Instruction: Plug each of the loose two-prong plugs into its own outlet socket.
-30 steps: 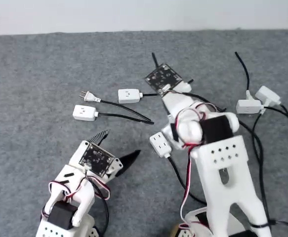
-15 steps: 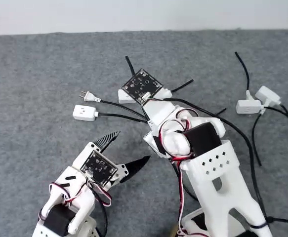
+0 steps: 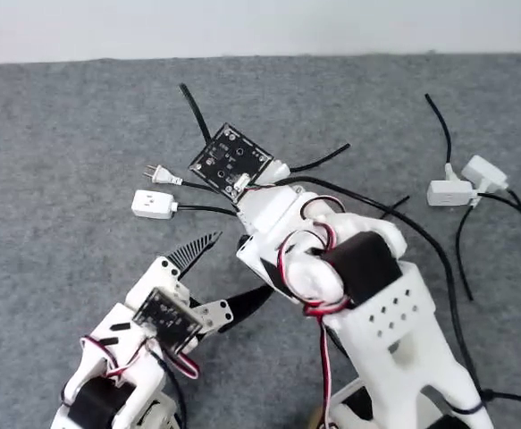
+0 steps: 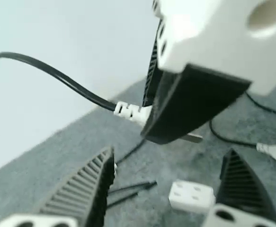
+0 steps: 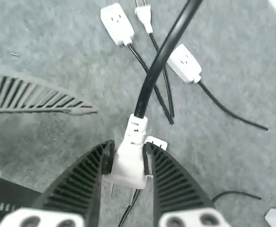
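My right gripper (image 5: 127,150) is shut on a white two-prong plug (image 5: 129,158) whose black cord (image 5: 162,56) runs away from it. This held plug (image 4: 133,112) hangs above the grey carpet, one prong (image 4: 194,138) showing. Just below it lies a white outlet socket (image 4: 192,196). My left gripper (image 4: 170,152) stands open and holds nothing, close beside the right arm (image 3: 269,214). Another loose plug (image 3: 157,174) and a socket (image 3: 153,205) lie to the left on the carpet.
At the far right sit two more white socket-and-plug pieces (image 3: 448,192) (image 3: 483,170) with black cords. Loose cords (image 3: 439,259) trail across the carpet right of the arms. The pale wall (image 3: 260,27) borders the carpet at the back.
The right arm has swung left with the plug in its gripper, covering the socket that lay in the middle. The left arm shifted slightly, gripper still open.
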`<action>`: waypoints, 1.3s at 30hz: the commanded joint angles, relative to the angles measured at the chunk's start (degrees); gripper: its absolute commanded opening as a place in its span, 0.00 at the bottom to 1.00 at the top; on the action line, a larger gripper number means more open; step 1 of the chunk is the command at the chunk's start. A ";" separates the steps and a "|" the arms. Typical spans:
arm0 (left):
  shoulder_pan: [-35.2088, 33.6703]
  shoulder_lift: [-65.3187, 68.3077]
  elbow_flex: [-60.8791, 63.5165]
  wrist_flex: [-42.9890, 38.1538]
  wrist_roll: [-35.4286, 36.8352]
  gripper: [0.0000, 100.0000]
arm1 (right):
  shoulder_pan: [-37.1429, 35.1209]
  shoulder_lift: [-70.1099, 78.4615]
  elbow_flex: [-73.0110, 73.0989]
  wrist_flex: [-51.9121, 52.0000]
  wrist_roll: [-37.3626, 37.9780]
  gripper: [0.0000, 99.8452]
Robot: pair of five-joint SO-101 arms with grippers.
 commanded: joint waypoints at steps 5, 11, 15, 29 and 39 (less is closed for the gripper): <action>-0.18 0.18 -3.30 -5.54 -0.35 0.35 | -1.45 -1.89 -5.63 4.18 -0.18 0.01; -4.48 0.18 -1.98 -9.14 -0.35 0.35 | -5.14 -4.70 -5.54 5.49 -0.26 0.01; -4.92 0.18 -0.48 -9.67 -0.35 0.35 | -8.92 -7.08 -5.54 6.20 -0.26 0.01; -5.19 -0.09 4.70 -11.43 -0.62 0.35 | -9.01 -11.47 -3.96 9.98 1.32 0.01; -7.91 -0.18 5.93 -12.31 -0.44 0.35 | -8.92 -11.82 -3.34 12.88 1.41 0.01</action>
